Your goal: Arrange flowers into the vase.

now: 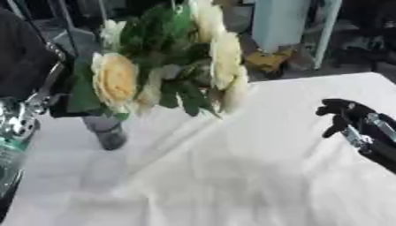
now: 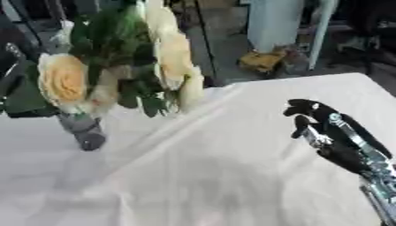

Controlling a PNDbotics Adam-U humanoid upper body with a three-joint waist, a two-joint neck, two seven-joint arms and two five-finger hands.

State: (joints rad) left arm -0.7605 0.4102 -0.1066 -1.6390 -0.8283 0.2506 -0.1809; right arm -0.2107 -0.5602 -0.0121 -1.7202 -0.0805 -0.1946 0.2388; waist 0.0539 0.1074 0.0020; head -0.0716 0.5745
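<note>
Right hand [image 2: 309, 117] empty above cloth; left arm [image 1: 15, 128] in both eye views.

Robot test space rather than a home, white cloth-covered table [image 1: 255, 176] as a work surface, dark cluttered floor beyond the table's far edge, pale blue cabinet or panel [image 1: 282, 22] behind it, yellow crumpled object [image 1: 267, 59] at that panel's foot
</note>
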